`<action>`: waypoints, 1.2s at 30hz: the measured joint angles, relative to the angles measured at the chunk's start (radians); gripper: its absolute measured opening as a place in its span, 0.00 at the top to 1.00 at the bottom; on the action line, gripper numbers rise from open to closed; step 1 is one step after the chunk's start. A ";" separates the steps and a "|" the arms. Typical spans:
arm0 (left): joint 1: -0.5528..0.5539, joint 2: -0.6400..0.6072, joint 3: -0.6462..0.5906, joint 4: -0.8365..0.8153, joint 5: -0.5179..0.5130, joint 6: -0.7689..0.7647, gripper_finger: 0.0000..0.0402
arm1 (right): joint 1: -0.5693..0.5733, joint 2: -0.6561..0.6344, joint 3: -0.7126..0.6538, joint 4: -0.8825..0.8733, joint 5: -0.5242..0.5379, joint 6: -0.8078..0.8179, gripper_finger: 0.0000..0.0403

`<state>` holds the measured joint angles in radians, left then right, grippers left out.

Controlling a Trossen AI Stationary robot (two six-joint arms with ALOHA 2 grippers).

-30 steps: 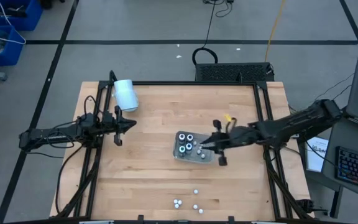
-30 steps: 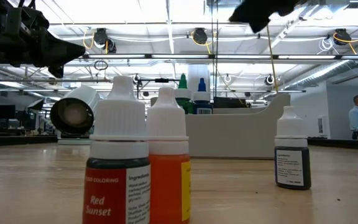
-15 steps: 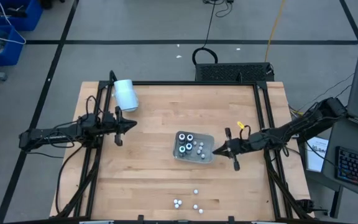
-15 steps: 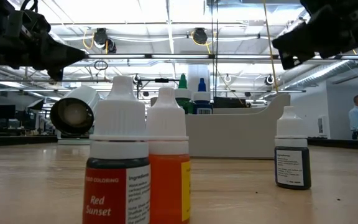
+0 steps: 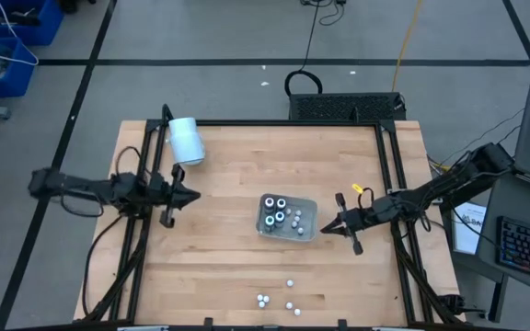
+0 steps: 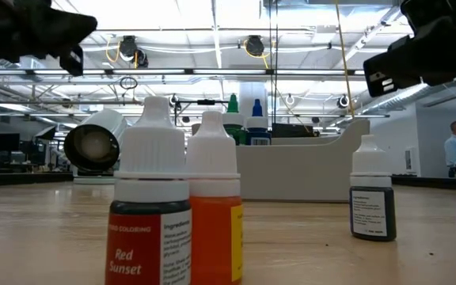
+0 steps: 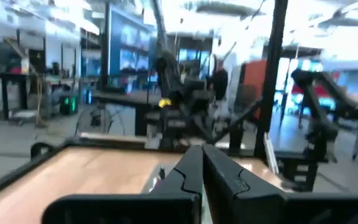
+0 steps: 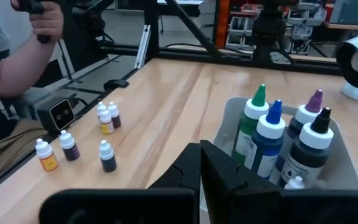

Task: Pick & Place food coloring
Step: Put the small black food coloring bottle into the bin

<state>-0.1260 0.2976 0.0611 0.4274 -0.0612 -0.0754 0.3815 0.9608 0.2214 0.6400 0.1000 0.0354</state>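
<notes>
Food coloring bottles stand in two groups. Several stand upright in the grey tray (image 5: 311,208), dark ones with ringed tops (image 5: 277,204) and coloured tips (image 8: 272,127). Several small white-capped ones (image 5: 289,286) stand on their bases near the table's front edge (image 8: 107,118); the low view shows a red one (image 6: 152,214) and an orange one (image 6: 214,210) close up. My right gripper (image 5: 324,227) (image 8: 201,147) is shut and holds nothing, just right of the tray, above the table. My left gripper (image 5: 196,195) (image 7: 202,148) is shut and holds nothing, left of the tray.
A large white cylinder (image 5: 186,140) lies on its side at the table's far left. Black frame rails (image 5: 389,175) run along the table's sides. A person's arm (image 8: 14,46) shows beyond the table's near edge. Bare wood lies between the tray and the loose bottles.
My right gripper has drawn back from over the tray toward the table's right edge and come down, tipping to nearly level. My left gripper has swung a little toward the near edge and risen slightly. No bottle has moved.
</notes>
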 joint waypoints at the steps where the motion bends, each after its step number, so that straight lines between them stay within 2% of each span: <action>1: -0.044 0.046 0.017 -0.003 -0.056 0.005 0.98 | 0.000 -0.006 0.000 -0.005 0.000 -0.002 1.00; 4: -0.170 0.226 0.090 -0.010 -0.216 0.009 0.98 | 0.000 -0.019 0.000 -0.019 -0.001 -0.003 1.00; 8: -0.307 0.497 0.243 -0.022 -0.327 0.026 0.95 | 0.000 -0.024 0.000 -0.036 -0.001 -0.003 1.00; 11: -0.374 0.694 0.399 -0.107 -0.379 0.023 0.95 | 0.000 -0.024 0.000 -0.027 -0.001 -0.003 1.00; 16: -0.441 1.000 0.702 -0.291 -0.389 0.013 0.95 | 0.000 -0.024 0.000 -0.029 0.001 0.002 1.00; 20: -0.466 1.237 0.979 -0.474 -0.391 0.032 0.95 | 0.000 -0.024 0.000 -0.026 0.001 -0.006 1.00; 25: -0.439 1.494 1.326 -0.681 -0.383 0.016 0.92 | 0.000 -0.024 0.000 -0.015 0.002 -0.021 1.00; 28: -0.412 1.631 1.507 -0.816 -0.344 0.030 0.84 | 0.000 -0.024 0.001 -0.003 0.002 -0.021 1.00; 31: -0.396 1.745 1.654 -0.905 -0.246 0.057 0.72 | 0.000 -0.024 0.001 -0.005 0.002 -0.020 1.00; 34: -0.388 1.835 1.767 -0.949 -0.143 0.067 0.60 | 0.000 -0.024 0.001 -0.018 0.002 -0.012 1.00; 36: -0.384 1.890 1.823 -0.973 -0.115 0.067 0.54 | 0.000 -0.024 0.001 -0.036 0.002 -0.010 1.00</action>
<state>-0.5101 2.1874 1.8838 -0.5458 -0.1764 -0.0088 0.3817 0.9367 0.2226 0.6035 0.1017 0.0250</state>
